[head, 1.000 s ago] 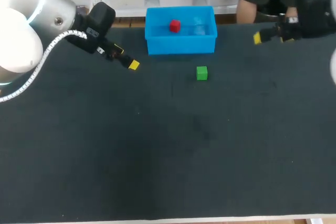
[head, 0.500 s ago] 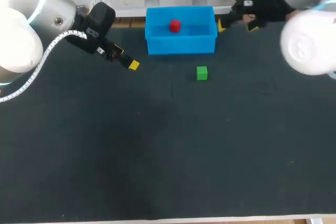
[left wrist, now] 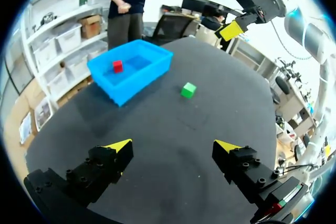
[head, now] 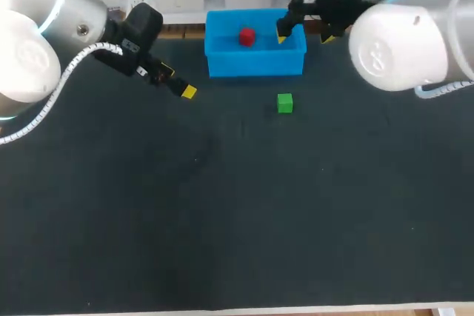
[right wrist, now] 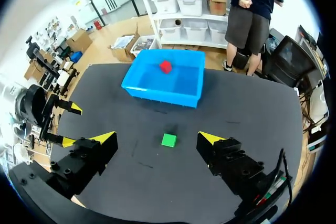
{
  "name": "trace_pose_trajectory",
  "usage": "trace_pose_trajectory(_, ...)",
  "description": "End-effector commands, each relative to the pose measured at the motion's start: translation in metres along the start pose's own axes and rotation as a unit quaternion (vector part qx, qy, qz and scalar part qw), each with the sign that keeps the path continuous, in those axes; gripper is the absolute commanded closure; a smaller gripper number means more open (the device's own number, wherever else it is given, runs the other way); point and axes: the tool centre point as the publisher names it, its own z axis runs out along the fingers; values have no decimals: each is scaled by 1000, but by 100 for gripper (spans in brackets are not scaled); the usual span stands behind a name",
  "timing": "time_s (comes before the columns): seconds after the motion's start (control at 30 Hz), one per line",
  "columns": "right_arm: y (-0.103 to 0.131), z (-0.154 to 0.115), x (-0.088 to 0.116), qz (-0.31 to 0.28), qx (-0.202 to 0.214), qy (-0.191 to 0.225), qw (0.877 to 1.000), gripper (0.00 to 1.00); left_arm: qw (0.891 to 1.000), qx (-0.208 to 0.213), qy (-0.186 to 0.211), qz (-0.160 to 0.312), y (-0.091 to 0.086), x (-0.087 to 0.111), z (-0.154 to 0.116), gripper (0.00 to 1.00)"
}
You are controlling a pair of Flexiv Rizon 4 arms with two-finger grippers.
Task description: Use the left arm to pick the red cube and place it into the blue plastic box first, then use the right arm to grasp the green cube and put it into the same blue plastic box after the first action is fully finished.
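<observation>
Head view: your red cube lies inside the blue plastic box | green cube sits on the dark table just in front of the box | left gripper fingers spread wide, holding nothing, left of the box | right gripper fingers apart, empty, raised by the box's right end

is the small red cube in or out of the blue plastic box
In: the small red cube rests on the floor of the blue plastic box, enclosed by its walls.
</observation>
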Motion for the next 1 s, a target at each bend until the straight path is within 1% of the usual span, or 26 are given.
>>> trace_pose_trajectory(0.03, 8, 6, -7, 0, 15, 22, 1000, 0, 1000, 1, -3, 2, 1, 1, 0, 0)
trace_pose_trajectory(0.2, 12, 9, -7, 8, 23, 36, 999, 0, 1000, 1, -3, 2, 1, 1, 0, 0)
trace_pose_trajectory(0.4, 15, 13, -6, 10, 50, 77, 996, 0, 1000, 1, -3, 2, 1, 1, 0, 0)
trace_pose_trajectory(0.43, 15, 13, -5, 13, 50, 76, 996, 0, 1000, 1, -3, 2, 1, 1, 0, 0)
trace_pose_trajectory(0.73, 18, 19, -4, 24, 78, 115, 990, 0, 1000, 1, -3, 2, 1, 1, 0, 0)
trace_pose_trajectory(0.77, 19, 19, -4, 23, 88, 124, 988, 0, 1000, 1, -3, 2, 1, 1, 0, 0)
trace_pose_trajectory(0.87, 20, 20, -5, 27, 97, 133, 986, 0, 1000, 1, -3, 2, 1, 1, 0, 0)
trace_pose_trajectory(1.0, 20, 21, -5, 30, 104, 132, 985, 0, 1000, 1, -3, 2, 1, 1, 0, 0)
